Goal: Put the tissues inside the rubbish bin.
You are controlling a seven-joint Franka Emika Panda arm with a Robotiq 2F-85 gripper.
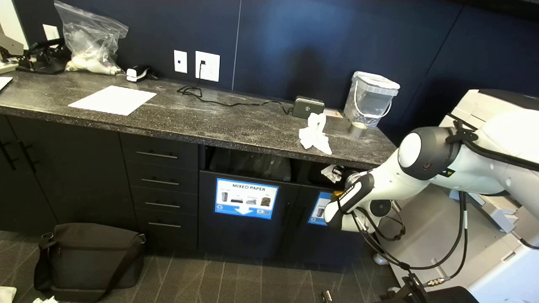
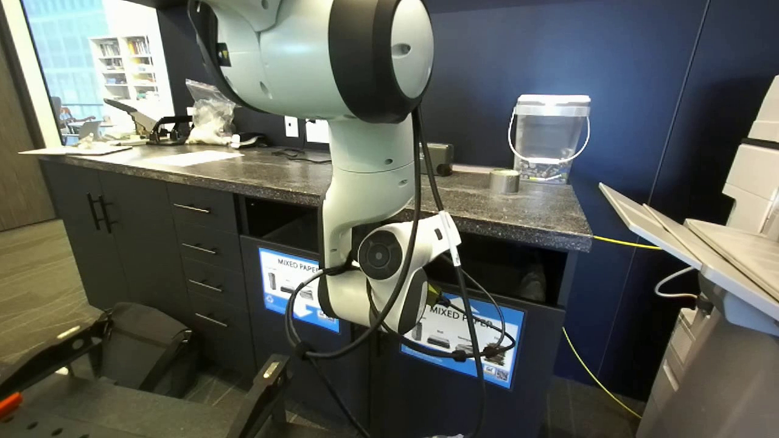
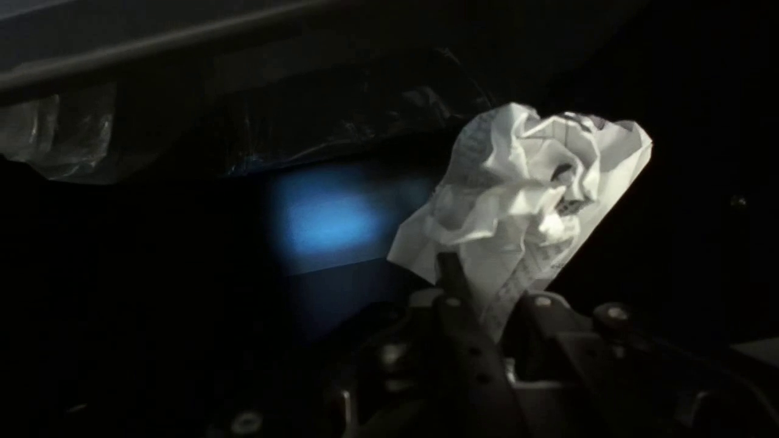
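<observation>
Farther left in an exterior view, a white tissue (image 1: 315, 136) lies on the table (image 1: 236, 126). Lower and right of it, at the dark cabinet slot (image 1: 308, 171), my pincer (image 3: 496, 292) pinches crumpled paper (image 3: 517, 201), which juts ahead, its long axis leaning up-right in the wrist view. Letting go looks next; whether the bin lies below, I cannot tell.

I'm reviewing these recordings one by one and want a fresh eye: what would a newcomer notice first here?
Probably the white arm, large in the foreground of an exterior view. Next, in the wrist view, the crumpled paper held in the gripper, bright against the dark. Then the white tissue on the counter, in front of the small grey box.
</observation>
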